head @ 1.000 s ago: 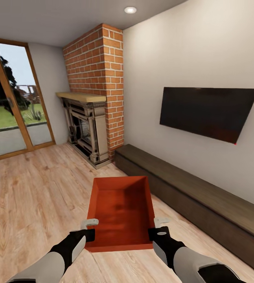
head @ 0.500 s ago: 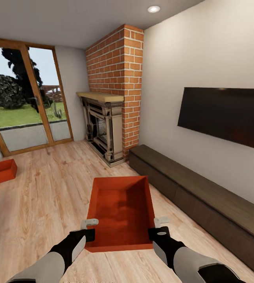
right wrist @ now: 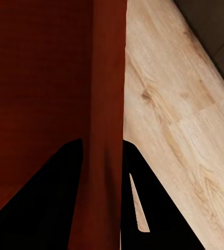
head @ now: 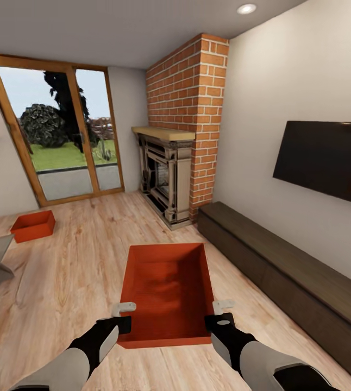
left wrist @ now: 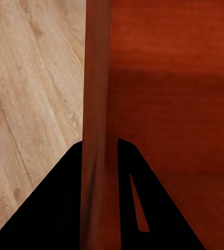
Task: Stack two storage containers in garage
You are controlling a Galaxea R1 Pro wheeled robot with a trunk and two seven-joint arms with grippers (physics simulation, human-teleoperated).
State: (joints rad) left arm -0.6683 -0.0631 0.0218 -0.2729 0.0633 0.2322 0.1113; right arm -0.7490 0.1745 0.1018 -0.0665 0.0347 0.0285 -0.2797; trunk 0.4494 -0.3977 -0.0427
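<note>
The left gripper [head: 124,316] and right gripper [head: 223,313] each pinched one long side wall of the held storage container [head: 167,290] near its end closest to the robot; in each wrist view a red-orange wall passed between two dark fingers [left wrist: 138,198]. Gripping opposite walls kept the box level, open side up, above the wood-plank floor [head: 72,277], presumably so it could be carried without tipping. The second storage container [head: 32,226] rested on that floor well apart, near the glass doors [head: 67,136]. A brick fireplace [head: 183,141], a low dark bench [head: 284,269] and a wall TV [head: 327,160] marked the living room, so the haul to the garage appeared not yet under way.
</note>
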